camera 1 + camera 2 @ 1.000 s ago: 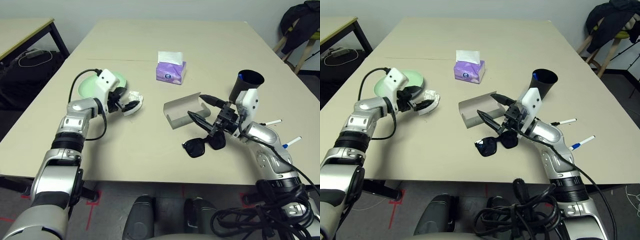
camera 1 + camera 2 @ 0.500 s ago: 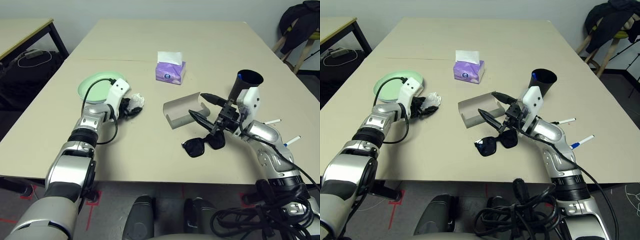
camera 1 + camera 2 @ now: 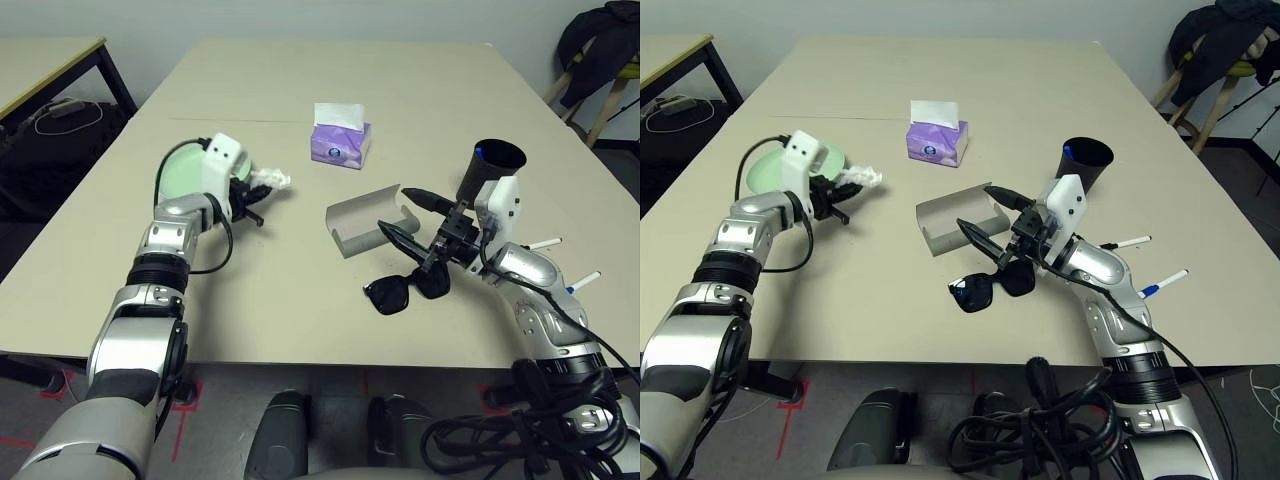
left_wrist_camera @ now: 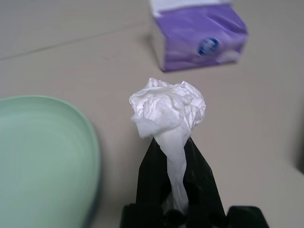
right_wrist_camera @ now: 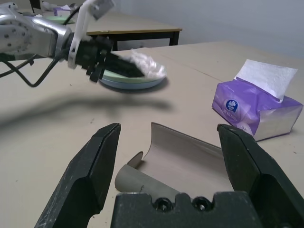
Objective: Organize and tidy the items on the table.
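Near the left edge of the desk (image 3: 300, 300) lay the green plate (image 3: 180, 176), with a pale blue rim showing beneath it in the right wrist view. The left gripper (image 3: 262, 184) hung just above the plate's right side, its jaws pinched tight on the tissue (image 3: 272, 180), which bulged out past the black fingertips (image 4: 152, 156) and was clear of the desktop. Nothing stood between that gripper and the plate.

Further toward the far edge, about mid-desk, sat the tissue box (image 3: 341, 142), purple with a white sheet sticking up, well apart from everything else.

Right of centre lay the grey case (image 3: 366, 220), open and tipped toward the near edge. Just beside it on the near side were the sunglasses (image 3: 408, 290), lenses down on the desk. The right gripper (image 3: 407, 217) hovered over the case's right end and above the sunglasses, jaws spread wide and holding nothing; one black finger reached over the case's rim and the other pointed level toward the case.

Behind that gripper, toward the far right, stood the black cup (image 3: 491, 169), upright, with something blue inside. Near the right edge lay two white pens (image 3: 545, 243), apart from each other, the nearer one (image 3: 583, 283) with a blue tip, partly behind the right forearm.

Beyond the desk's left side was a smaller table with black legs (image 3: 50, 62), and a dark garment hung on a chair (image 3: 600, 45) at the far right.
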You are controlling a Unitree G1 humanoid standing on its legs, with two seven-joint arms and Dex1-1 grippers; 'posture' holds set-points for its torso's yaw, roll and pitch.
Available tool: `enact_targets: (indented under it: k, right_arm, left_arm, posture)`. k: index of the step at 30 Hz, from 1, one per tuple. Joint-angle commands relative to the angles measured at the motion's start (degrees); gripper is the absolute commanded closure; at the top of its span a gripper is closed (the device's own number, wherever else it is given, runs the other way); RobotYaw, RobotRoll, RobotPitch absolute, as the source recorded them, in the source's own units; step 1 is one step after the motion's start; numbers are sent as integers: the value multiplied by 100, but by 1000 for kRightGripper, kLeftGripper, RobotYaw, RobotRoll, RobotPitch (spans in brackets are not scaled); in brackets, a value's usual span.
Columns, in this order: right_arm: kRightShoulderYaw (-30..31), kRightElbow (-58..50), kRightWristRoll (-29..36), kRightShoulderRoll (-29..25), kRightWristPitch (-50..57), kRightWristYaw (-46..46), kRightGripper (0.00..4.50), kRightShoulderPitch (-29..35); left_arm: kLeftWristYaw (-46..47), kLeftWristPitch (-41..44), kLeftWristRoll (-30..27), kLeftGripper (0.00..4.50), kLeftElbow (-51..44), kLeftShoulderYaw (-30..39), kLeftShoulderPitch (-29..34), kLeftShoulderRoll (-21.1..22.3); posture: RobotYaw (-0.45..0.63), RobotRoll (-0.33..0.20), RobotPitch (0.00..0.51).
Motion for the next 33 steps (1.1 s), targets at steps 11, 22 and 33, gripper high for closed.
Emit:
enact_targets:
  k: [11, 22, 33]
  right_arm:
    - [-31, 210, -15, 70, -79, 5, 0, -164]
    - [-64, 152, -34, 101, -105, -144, 0, -130]
    - [-121, 374, -103, 4, -82, -179, 0, -302]
  left_arm:
    - [3368, -1300, -67, 2959, 2440, 1022, -1386, -12]
    - [3226, -1408, 118, 50, 2739, 829, -1342, -34]
    - [-935, -819, -716, 50, 1013, 423, -234, -169]
  posture:
    - [162, 0, 57]
    - [150, 0, 58]
    - [171, 0, 67]
